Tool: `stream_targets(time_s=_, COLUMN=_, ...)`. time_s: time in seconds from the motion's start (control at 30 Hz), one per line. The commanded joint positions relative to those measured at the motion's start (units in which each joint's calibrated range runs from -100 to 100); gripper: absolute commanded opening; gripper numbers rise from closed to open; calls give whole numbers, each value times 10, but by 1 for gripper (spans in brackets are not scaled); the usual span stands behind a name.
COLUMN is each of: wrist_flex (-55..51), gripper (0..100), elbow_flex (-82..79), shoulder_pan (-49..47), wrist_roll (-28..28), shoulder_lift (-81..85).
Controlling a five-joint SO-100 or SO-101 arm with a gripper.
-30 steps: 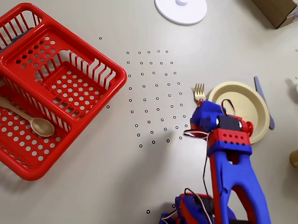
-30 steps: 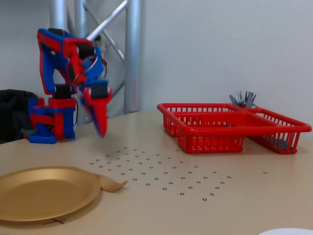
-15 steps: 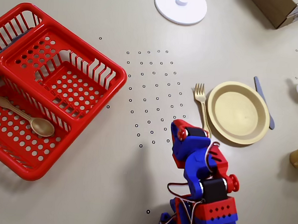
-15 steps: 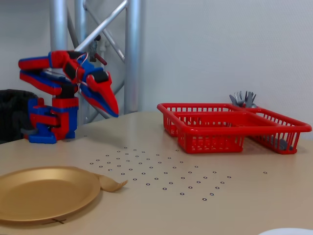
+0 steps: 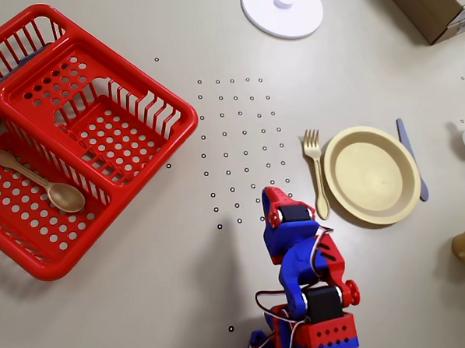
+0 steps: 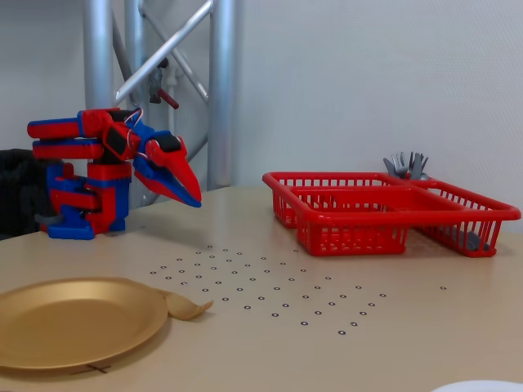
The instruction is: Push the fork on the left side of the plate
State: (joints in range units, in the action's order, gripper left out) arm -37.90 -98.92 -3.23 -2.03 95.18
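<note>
1. The fork [image 5: 316, 170] lies flat on the table [image 5: 172, 280], just beside the left rim of the plate [image 5: 372, 175] in the overhead view; tines point toward the top edge.
2. The gripper [image 6: 194, 198] hangs above the table with its jaws closed and empty, apart from the fork; the arm [image 5: 308, 291] is folded back.
3. A spoon [image 5: 41, 183] lies in the red basket [image 5: 103, 113]; a knife [image 5: 411, 158] sits right of the plate.

Bright, even light gives soft faint shadows (the fixed view's near foreground looks slightly soft).
</note>
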Motion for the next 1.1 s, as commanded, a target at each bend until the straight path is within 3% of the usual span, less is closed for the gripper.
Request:
stream_targets(time_s=0.0, wrist_flex=-17, gripper=0, elbow_flex=-10, shoulder_pan=7, wrist_roll=7, shoulder_lift=7)
stream_targets(time_s=0.3, wrist_flex=-136, gripper=0, elbow_flex=-10, shoulder_pan=9, wrist_roll=21, shoulder_lift=7)
stream_targets(time_s=0.8, wrist_flex=-136, gripper=0, elbow_flex=-10, shoulder_pan=18, wrist_roll=5, shoulder_lift=7)
stream_targets(time_s=1.07, wrist_flex=-136, gripper=0, elbow_flex=-10, shoulder_pan=4, wrist_roll=22, shoulder_lift=7)
